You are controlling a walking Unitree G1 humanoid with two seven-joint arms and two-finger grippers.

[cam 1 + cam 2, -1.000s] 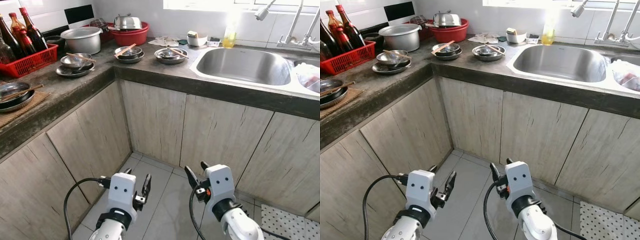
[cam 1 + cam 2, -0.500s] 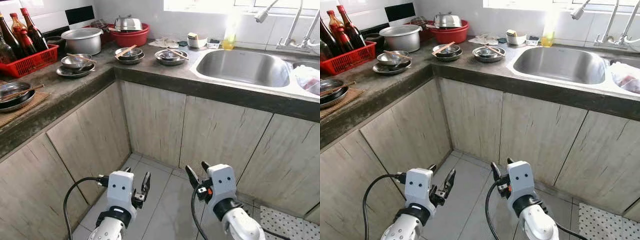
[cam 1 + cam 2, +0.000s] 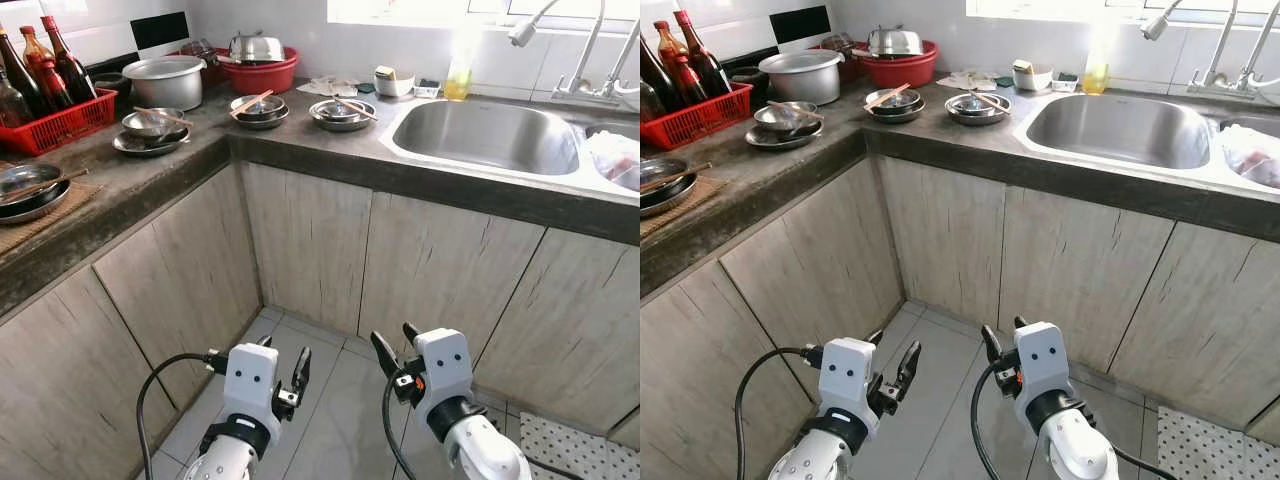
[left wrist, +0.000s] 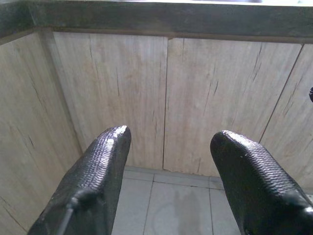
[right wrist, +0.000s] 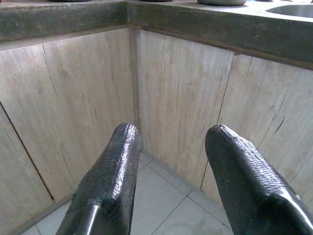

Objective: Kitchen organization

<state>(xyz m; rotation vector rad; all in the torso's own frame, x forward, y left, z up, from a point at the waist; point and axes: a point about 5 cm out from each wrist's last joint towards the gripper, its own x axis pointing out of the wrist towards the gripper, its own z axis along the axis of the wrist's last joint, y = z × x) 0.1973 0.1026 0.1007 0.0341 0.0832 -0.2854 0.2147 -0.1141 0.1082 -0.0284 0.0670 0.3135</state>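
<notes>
I stand facing the inside corner of an L-shaped kitchen counter (image 3: pixel 300 150), looking down at it and at the wooden cabinet doors (image 3: pixel 310 245) beneath. My left claw (image 3: pixel 283 368) sits at the lower centre-left of the frame and my right claw (image 3: pixel 396 345) at the lower centre — both at about counter height, fingers spread apart and holding nothing. The wrist views confirm this: each pair of black fingers is parted, with cabinet fronts ahead. The things to tidy are all up on the counter, well apart from my claws. At the upper left is a red basket (image 3: pixel 60 122) of dark bottles (image 3: pixel 45 60); at the left edge, a dark dish with chopsticks (image 3: pixel 30 190) on a woven mat. Toward the upper centre are three stacks of metal bowls with chopsticks (image 3: pixel 258 105), a large metal pot (image 3: pixel 165 80) and a red basin (image 3: pixel 262 70) holding a lidded pot. A steel sink (image 3: pixel 490 130) fills the upper right, seemingly bare, with a yellow bottle (image 3: pixel 459 75) behind it. By my judgement the tidying has not begun: the dishes sit scattered, and all gathering and sorting is left.
</notes>
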